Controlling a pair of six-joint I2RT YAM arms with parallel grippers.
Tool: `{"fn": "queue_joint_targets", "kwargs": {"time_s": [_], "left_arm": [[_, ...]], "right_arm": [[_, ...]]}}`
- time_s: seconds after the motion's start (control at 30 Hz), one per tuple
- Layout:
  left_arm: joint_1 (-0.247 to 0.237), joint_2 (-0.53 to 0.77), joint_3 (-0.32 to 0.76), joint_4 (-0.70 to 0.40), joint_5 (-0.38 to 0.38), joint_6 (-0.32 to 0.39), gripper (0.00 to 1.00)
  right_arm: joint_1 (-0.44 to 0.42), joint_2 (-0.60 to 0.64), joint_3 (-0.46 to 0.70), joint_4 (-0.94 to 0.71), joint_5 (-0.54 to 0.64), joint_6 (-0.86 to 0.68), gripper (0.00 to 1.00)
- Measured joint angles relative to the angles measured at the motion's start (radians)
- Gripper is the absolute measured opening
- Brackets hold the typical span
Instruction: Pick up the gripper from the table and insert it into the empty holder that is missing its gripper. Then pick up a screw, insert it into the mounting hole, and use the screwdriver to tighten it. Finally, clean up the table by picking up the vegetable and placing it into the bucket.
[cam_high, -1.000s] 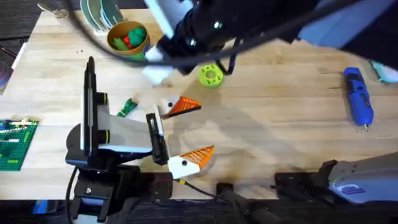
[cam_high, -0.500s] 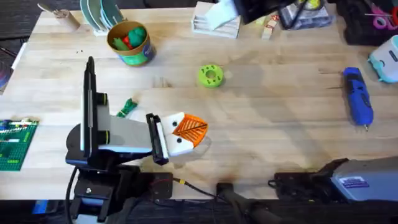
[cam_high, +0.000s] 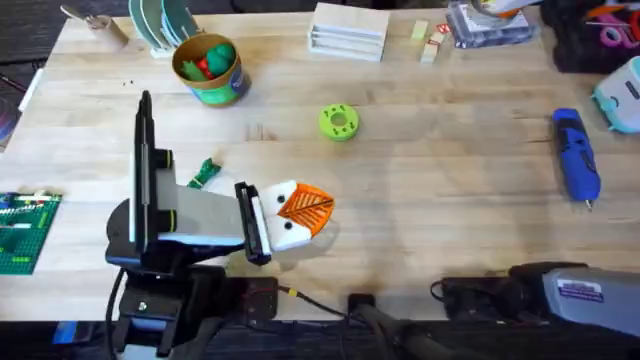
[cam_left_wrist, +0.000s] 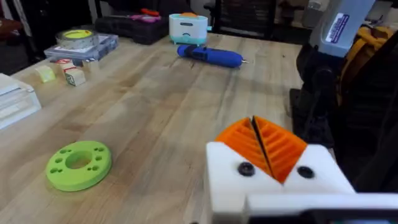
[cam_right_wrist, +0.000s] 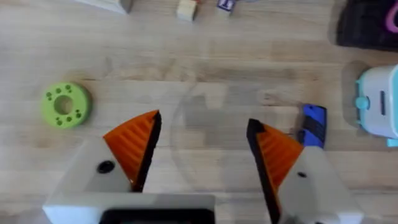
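My left gripper (cam_high: 296, 211) rests low over the table's front left, its two orange pads pressed together with nothing between them; the left wrist view shows it shut (cam_left_wrist: 261, 147). My right gripper (cam_right_wrist: 202, 146) hangs open above bare wood, both fingers tipped with orange. The blue screwdriver (cam_high: 577, 155) lies at the far right, partly behind a right finger in the right wrist view (cam_right_wrist: 314, 123). The green vegetable (cam_high: 205, 172) lies just left of my left gripper. The bucket (cam_high: 208, 68) stands at the back left with toy items inside. The loose gripper, the holder and the screw are out of view.
A lime-green disc with holes (cam_high: 338, 122) sits mid-table. A white box (cam_high: 348, 30), small blocks and a clear case line the back edge. A green brick plate (cam_high: 25, 230) lies at the left edge. A light-blue device (cam_high: 620, 95) sits at the right edge.
My left gripper went from open to shut. The right arm, large and blurred under the camera before, has swept mostly out of the overhead view.
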Motion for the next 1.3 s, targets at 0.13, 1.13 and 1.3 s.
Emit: {"fn": "queue_joint_targets", "kwargs": {"time_s": [0.13,1.13,1.3], "left_arm": [[0.000,0.000,0.000,0.000,0.000,0.000,0.004],[0.000,0.000,0.000,0.000,-0.005,0.000,0.004],[0.000,0.000,0.000,0.000,-0.005,0.000,0.004]], "right_arm": [[-0.114,0.008,0.000,0.000,0.019,-0.029,0.910],[-0.651,0.400,-0.021,-0.051,-0.039,-0.435,0.965],[-0.672,0.478,-0.021,-0.051,-0.062,-0.471,0.991]]}}
